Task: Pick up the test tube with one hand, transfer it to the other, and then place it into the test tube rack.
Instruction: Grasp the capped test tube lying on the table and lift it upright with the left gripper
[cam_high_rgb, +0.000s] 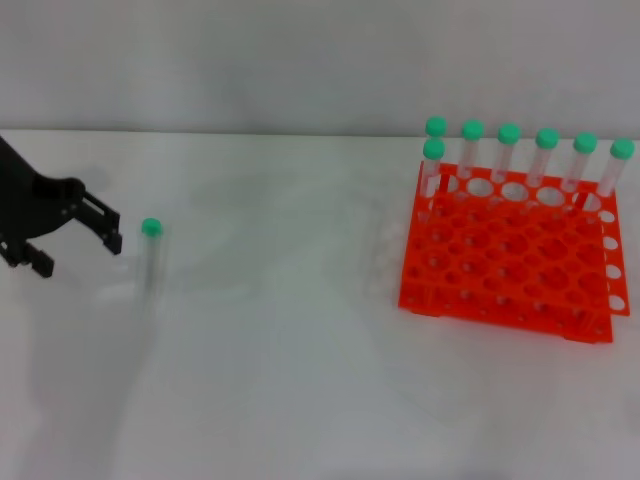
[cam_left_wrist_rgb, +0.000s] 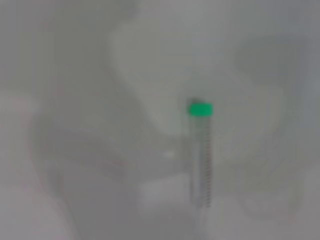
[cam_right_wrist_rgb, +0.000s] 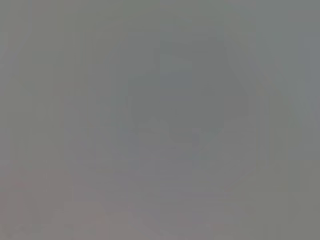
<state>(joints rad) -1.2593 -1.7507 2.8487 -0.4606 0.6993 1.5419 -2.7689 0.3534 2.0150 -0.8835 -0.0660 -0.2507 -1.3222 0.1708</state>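
You are at the very start: nothing has been picked up yet. The test tube (cam_high_rgb: 151, 250) lies on the white surface (cam_high_rgb: 280, 360) at the left, its green cap toward the far side and its clear body running toward you; in the left wrist view the test tube (cam_left_wrist_rgb: 201, 150) shows the same way, alone on the surface. Your left gripper (cam_high_rgb: 75, 245) hovers just left of the tube with its fingers spread and nothing between them, not touching it. The right gripper does not show in the head view, and its wrist view tells nothing, so you cannot say where it is or how its fingers stand.

Still to do, as I judge it: close on the tube, lift it, hand it across to the other gripper, and drop it into the test tube rack (cam_high_rgb: 510, 260). The rack stands well apart at the right, with seven green-capped tubes (cam_high_rgb: 509, 150) in its far holes and the nearer holes free.

Between tube and rack the surface offers open room for the handover. The rack's right end runs to the picture's edge, so judge your room there with care.
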